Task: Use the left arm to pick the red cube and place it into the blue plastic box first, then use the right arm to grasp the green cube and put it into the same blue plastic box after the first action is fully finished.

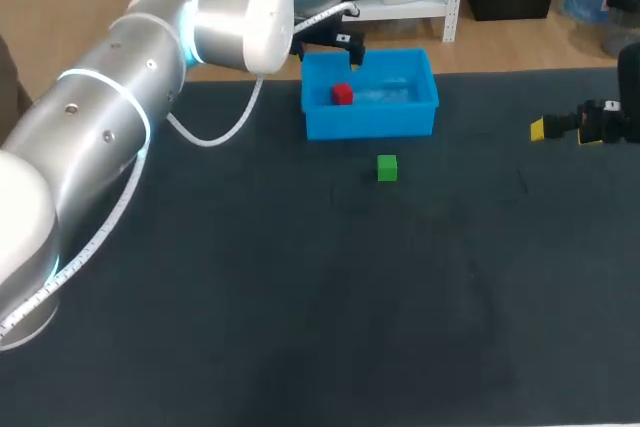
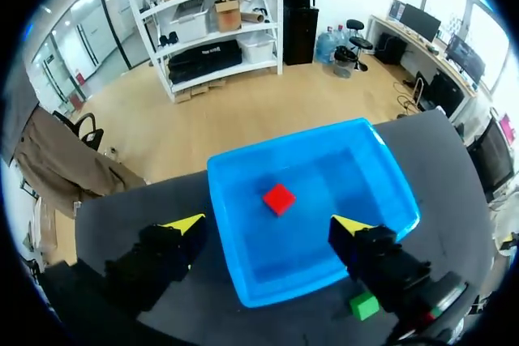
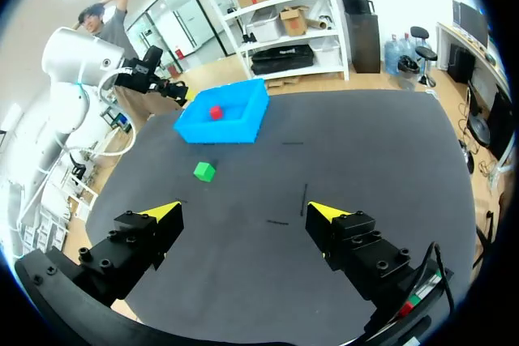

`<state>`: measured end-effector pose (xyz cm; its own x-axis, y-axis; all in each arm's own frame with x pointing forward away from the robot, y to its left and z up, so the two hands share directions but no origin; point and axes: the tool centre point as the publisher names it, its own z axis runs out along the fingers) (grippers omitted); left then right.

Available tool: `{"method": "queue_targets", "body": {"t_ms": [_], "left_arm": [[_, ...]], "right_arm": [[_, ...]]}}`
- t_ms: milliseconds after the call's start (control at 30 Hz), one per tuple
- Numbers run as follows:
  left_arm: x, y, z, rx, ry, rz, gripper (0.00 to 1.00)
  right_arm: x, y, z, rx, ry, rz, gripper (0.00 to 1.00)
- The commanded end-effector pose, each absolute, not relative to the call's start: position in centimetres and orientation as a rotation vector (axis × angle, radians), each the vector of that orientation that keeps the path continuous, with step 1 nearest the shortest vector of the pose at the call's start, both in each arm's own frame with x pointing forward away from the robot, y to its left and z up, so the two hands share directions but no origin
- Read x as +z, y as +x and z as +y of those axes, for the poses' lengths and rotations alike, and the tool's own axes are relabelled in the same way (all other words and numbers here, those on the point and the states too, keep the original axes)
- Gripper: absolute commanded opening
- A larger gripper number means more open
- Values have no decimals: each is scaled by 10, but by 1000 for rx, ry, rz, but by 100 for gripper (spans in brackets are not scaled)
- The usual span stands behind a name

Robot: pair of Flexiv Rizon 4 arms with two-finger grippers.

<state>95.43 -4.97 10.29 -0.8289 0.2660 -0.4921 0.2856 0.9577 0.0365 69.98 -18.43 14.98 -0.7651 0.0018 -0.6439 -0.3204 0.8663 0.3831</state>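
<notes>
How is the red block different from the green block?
The red cube lies inside the blue plastic box; the green cube sits on the table outside it. The red cube lies ahead of the open left end effector; the green cube beside one finger. Both are small cubes, neither held.

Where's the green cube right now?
Head view: the green cube sits on the table near the middle, just on the robot's side of the blue plastic box, not touching it.

A robotics lab: a silver arm with glowing rings over the desk's far left corner, another arm's tool at the right edge, and test props: a box, a red cube, a green cube.
</notes>
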Motion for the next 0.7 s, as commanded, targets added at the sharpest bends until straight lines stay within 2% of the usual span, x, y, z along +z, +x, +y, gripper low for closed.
{"method": "queue_targets", "body": {"t_ms": [33,700], "left_arm": [[111,948,-47,34,458,3063,100],[114,892,-13,-43,475,3035,100]], "right_arm": [[150,700,-185,636,-231,2373,100],[150,700,-185,636,-231,2373,100]]}}
